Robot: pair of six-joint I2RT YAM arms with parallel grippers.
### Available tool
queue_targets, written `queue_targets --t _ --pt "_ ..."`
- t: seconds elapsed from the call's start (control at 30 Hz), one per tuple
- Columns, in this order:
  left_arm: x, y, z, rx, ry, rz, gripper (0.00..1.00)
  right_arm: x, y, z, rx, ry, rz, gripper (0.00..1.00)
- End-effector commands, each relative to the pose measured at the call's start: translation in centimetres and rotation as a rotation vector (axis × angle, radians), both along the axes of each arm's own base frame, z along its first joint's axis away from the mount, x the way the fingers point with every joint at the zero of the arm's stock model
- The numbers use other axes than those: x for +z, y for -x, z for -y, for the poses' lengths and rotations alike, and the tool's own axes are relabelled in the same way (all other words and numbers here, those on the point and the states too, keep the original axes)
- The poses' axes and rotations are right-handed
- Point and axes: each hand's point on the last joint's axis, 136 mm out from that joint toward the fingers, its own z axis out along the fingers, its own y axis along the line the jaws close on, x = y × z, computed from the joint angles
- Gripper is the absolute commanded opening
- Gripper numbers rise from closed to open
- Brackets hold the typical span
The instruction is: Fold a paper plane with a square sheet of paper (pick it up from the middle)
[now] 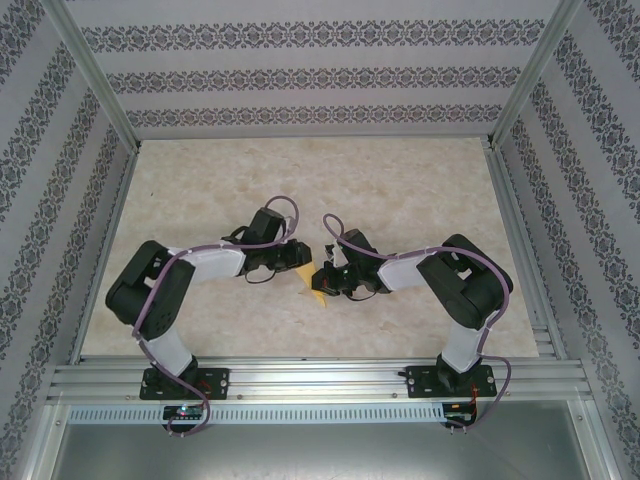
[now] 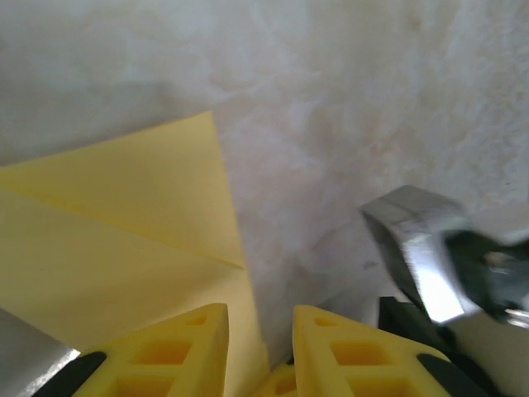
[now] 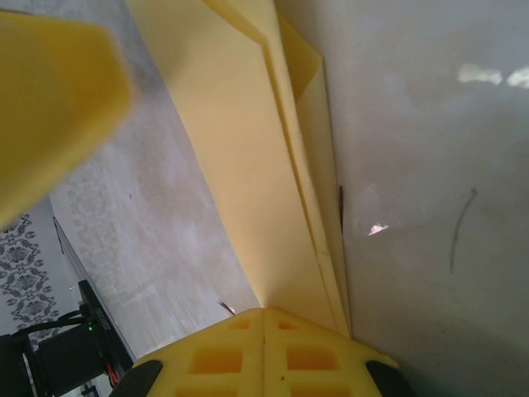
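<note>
Progress: folding is judged to be partway done. The paper [image 3: 248, 141] is not a flat square; several layers are seen stacked along long creases ahead of the right gripper [image 3: 264, 313], and a triangular flap is seen turned over ahead and to the left of the left gripper [image 2: 260, 318].
Remaining: no finished dart can be made out. The later folds and the final shaping are judged not yet done, though how many folds are in place cannot be counted.
Paper position: it is found low over the table [image 1: 400, 180], between the two grippers. One end is at the right gripper's fingertips and one edge runs under the left gripper's gap.
Long axis: in the right wrist view the folded strip runs straight away from the right gripper, widening with distance. Its far end is cut off by the frame.
Pointing: the narrow end is turned toward the right gripper. In the left wrist view the flap's corner points away from the left gripper.
Right gripper: it is closed completely, with the narrow end of the paper pinched between its fingertips.
Left gripper: it is held narrow, with a slim gap between the fingertips. Nothing is seen clamped there, and the paper's edge is seen through the gap.
Contact: whether the left fingertips touch the paper cannot be told.
</note>
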Motion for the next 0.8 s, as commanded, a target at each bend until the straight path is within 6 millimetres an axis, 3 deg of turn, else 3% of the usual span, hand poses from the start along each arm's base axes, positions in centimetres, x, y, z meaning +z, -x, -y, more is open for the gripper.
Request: queue_targets --t 0.0,0.27,0.37,0.57,0.67,0.77 --pt "-0.3 -1.1 1.0 0.023 0.017 0.017 0.26 -3.8 2.0 2.9 -0.051 0.149 -0.104 0.00" --pt "-3.9 -1.0 -0.2 0.058 -0.087 -0.062 0.24 -3.0 2.1 2.5 -0.042 0.122 -0.088 0.00" --pt "-4.6 -0.5 -0.5 0.054 -0.102 -0.079 0.24 -1.5 1.6 1.8 -0.047 0.083 -0.060 0.00" --pt "-4.5 -0.1 -0.6 0.041 -0.106 -0.077 0.24 2.6 0.0 -0.1 -0.058 0.013 0.028 0.00" --pt "-4.3 -0.2 -0.4 0.036 -0.096 -0.075 0.24 3.5 -1.1 -1.0 -0.081 -0.015 0.049 0.00" --pt "-4.1 -0.3 -0.2 0.031 -0.087 -0.076 0.25 3.0 -1.8 -1.8 -0.090 -0.018 0.043 0.00"
